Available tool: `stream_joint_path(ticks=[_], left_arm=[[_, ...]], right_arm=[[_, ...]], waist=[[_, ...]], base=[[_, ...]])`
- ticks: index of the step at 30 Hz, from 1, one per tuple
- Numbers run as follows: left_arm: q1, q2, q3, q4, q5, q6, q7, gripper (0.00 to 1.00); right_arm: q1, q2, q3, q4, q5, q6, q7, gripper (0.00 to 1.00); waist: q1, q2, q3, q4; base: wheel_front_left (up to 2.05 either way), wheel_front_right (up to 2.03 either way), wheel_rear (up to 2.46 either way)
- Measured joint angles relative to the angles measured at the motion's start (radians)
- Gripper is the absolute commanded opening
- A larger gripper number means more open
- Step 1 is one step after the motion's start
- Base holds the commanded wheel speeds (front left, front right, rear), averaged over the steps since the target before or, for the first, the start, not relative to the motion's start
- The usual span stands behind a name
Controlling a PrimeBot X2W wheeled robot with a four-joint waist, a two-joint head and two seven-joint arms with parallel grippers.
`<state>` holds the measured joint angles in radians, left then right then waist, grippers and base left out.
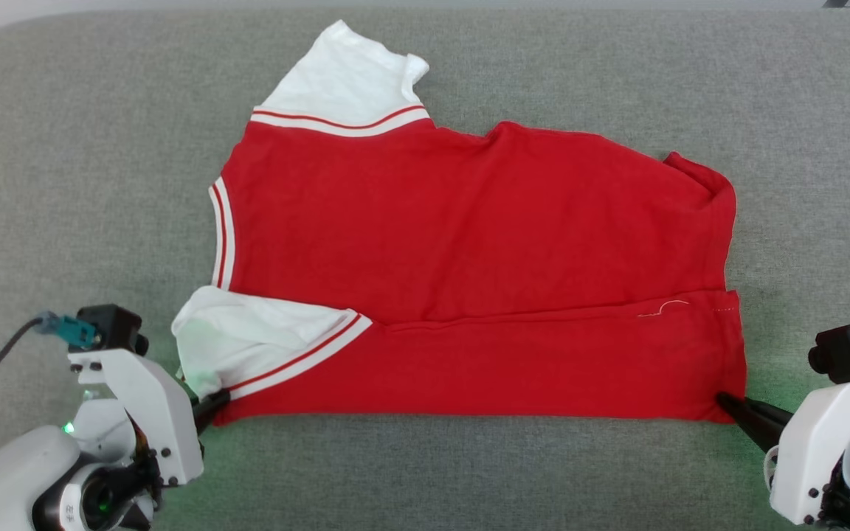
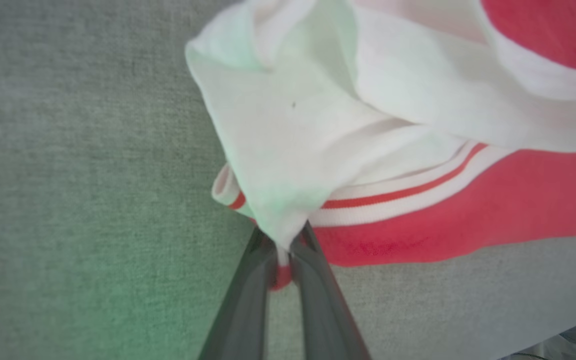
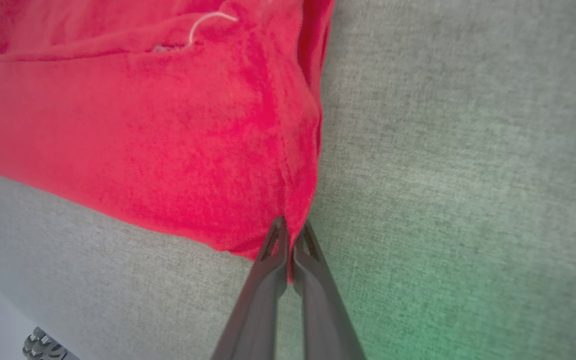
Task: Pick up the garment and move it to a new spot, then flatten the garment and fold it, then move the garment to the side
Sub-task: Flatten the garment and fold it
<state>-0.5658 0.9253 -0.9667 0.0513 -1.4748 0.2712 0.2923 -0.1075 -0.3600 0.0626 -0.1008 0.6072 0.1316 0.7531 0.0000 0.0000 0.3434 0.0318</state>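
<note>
Two near corners of the garment (image 1: 469, 236) pinched in closed jaws, left gripper (image 1: 222, 400) and right gripper (image 1: 722, 400); tips in view at the cloth's edge.

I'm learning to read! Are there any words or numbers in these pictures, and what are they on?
Shirt: no words or numbers on the side facing up, just plain red cloth, white sleeves and striped trim.
Robot's left arm: tiny dark marks, too small to read.

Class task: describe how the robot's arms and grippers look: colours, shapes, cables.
Both the left gripper and right gripper have long, dark, tapering fingers on angular white brackets dotted with black screws. Each carries a black camera block with a teal plug; a dark cable leaves the left one.
</note>
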Motion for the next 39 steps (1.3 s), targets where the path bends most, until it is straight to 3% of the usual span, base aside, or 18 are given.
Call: stream_joint_path(ticks=[11,21,32,39], left_arm=[[0.060,0.035,-0.002,-0.057,-0.023,0.014,-0.004,0.00],[0.124,0.099,-0.017,-0.141,-0.045,0.071,0.010,0.00],[0.200,0.148,-0.027,-0.208,-0.099,0.135,0.024,0.00],[0.204,0.130,-0.035,-0.185,-0.090,0.128,0.015,0.00]], right_arm=[[0.037,-0.050,-0.035,-0.050,0.019,0.000,0.053,0.00],[0.146,-0.071,-0.058,-0.144,0.045,0.000,0.153,0.00],[0.293,-0.029,-0.094,-0.234,0.054,0.000,0.265,0.00],[0.305,-0.005,-0.097,-0.237,0.048,0.000,0.274,0.00]], waist=[[0.0001,0.0000,-0.034,0.004],[0.0000,0.0000,-0.081,0.017],[0.0000,0.0000,-0.106,0.027],[0.0000,0.0000,-0.102,0.023]], base=[[0.00,0.00,0.00],[0.00,0.00,0.00],[0.00,0.00,0.00],[0.00,0.00,0.00]])
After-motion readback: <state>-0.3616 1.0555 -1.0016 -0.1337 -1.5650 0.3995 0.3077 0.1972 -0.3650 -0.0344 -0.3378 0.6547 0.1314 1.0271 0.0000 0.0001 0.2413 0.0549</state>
